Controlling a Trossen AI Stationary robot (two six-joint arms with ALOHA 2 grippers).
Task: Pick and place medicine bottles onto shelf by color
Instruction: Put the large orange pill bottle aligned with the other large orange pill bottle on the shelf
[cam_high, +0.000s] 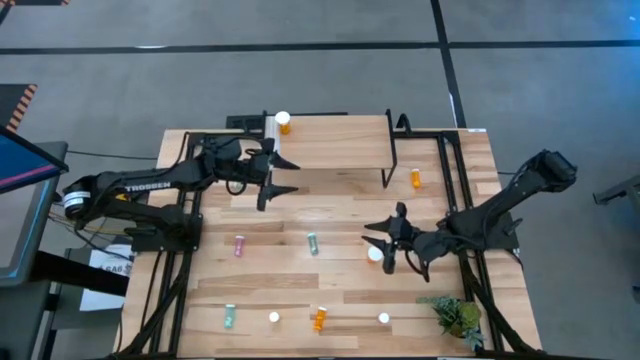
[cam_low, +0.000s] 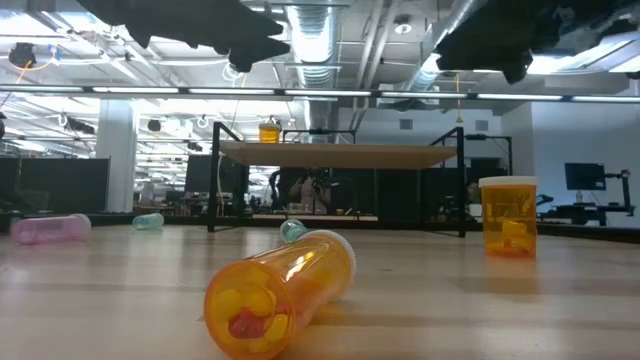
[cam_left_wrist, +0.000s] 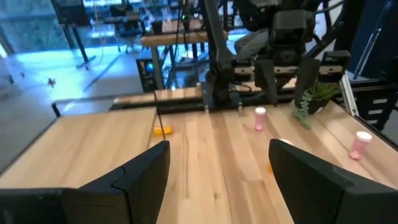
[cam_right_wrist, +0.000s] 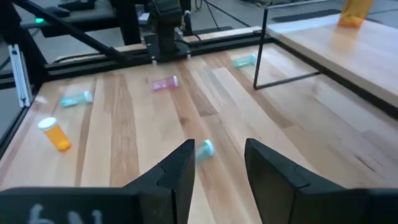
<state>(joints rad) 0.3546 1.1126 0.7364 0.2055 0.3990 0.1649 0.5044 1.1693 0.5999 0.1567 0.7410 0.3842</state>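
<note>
Overhead, three orange bottles (cam_high: 415, 179), one shelf (cam_high: 330, 142)

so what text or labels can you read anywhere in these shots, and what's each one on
"TROSSEN": white letters along the left arm, read in the high view.
Partial white characters on the right end effector body in its wrist view: cut off by the frame edge, unreadable.
White sheet with dark print beside the table's left edge: too small to read.
Medicine bottles: no readable labels.

Grey floor (cam_high: 300, 25), exposed ceiling ducts (cam_low: 315, 30), distant desks
</note>
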